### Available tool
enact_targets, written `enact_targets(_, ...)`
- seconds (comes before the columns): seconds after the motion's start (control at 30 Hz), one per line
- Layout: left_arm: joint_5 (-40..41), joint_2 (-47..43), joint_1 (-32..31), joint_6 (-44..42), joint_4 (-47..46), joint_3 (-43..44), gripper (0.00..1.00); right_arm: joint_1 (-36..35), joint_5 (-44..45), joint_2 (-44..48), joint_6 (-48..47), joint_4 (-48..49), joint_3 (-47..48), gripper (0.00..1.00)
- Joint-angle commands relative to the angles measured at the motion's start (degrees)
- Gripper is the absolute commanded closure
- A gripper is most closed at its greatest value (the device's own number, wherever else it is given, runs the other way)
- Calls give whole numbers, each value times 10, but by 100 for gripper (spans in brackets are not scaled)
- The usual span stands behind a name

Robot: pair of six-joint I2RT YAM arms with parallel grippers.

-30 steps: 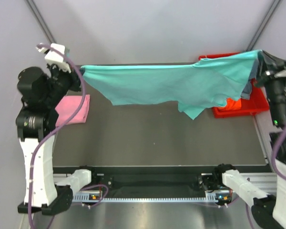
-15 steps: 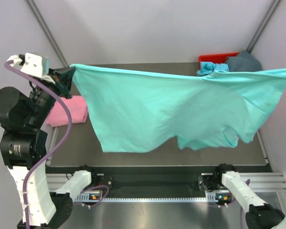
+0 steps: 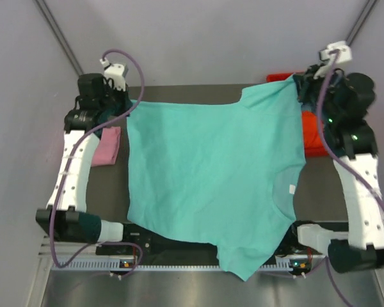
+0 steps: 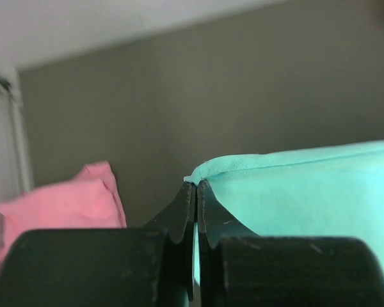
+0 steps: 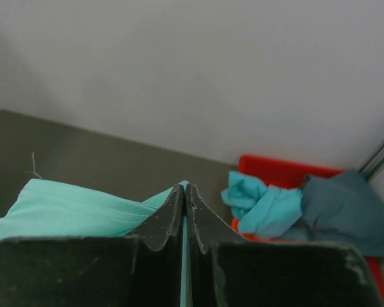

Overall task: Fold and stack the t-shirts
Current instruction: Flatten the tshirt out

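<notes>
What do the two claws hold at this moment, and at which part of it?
Both hold the teal t-shirt by its far edge. The left claw is shut on the far left corner, and the right claw on the far right corner.

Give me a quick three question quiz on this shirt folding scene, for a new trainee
1. True or false: the left hand and right hand are each shut on the teal shirt.
2. Which hand is nearer the bin?
3. The pink shirt lies: A in the bin, B left of the teal shirt, C in the right hand.
Key: 1 true; 2 right; 3 B.
</notes>
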State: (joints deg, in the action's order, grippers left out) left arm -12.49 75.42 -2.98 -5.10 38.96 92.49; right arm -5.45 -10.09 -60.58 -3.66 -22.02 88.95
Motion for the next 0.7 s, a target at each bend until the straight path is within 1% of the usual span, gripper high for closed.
enact_targets(0.0, 5, 38, 4, -27, -27, -56, 100, 5, -12, -65, 14, 70, -55, 100)
enact_targets(0.03, 4, 53, 4, -31, -40, -67, 100, 6, -14, -87, 14, 82, -62, 100)
enact_targets(0.07, 3, 85, 4, -32, -50, -76, 100, 1, -16, -137, 10, 103, -69, 100)
enact_targets(0.1, -1, 103, 4, -33, -57, -87, 100, 1, -18, -167, 9, 110, -65, 100)
enact_targets(0.13, -2, 124, 4, -34, -76, -90, 100, 0, -22, -200, 9, 115, -43, 100)
enact_targets(0.17, -1, 169, 4, -32, -85, -89, 100, -3, -27, -269, 9, 118, -29, 100)
enact_targets(0.2, -3, 195, 4, -32, -92, -78, 100, -3, -30, -306, 21, 121, -12, 100)
enact_targets(0.23, -3, 220, 4, -32, -99, -67, 100, -3, -34, -345, 27, 119, 38, 100)
enact_targets(0.27, 0, 274, 4, -30, -111, -53, 100, -4, -45, -424, 28, 106, 68, 100)
enact_targets(0.33, 4, 334, 4, -32, -113, 7, 100, -7, -42, -501, 21, 94, 132, 100)
enact_targets(0.37, 7, 392, 5, -31, -111, 33, 100, -8, -40, -575, 17, 85, 199, 100)
enact_targets(0.4, 15, 420, 5, -30, -108, 85, 100, -8, -30, -613, 8, 77, 238, 100)
enact_targets(0.43, 18, 448, 6, -27, -105, 112, 100, -7, -22, -651, 2, 66, 282, 100)
enact_targets(0.47, 19, 494, 10, -23, -100, 138, 100, -7, -15, -725, 0, 40, 374, 100)
enact_targets(0.5, 22, 515, 11, -20, -100, 182, 100, -7, -2, -759, -2, 33, 420, 100)
enact_targets(0.53, 30, 534, 13, -15, -102, 201, 100, -6, 2, -790, -5, 30, 486, 100)
enact_targets(0.57, 33, 565, 17, -15, -107, 216, 100, -7, 8, -832, -10, 37, 504, 100)
enact_targets(0.6, 37, 579, 18, -14, -113, 245, 100, -7, 23, -845, -13, 48, 515, 100)
enact_targets(0.67, 46, 611, 22, -9, -117, 270, 100, -9, 36, -865, -17, 85, 512, 100)
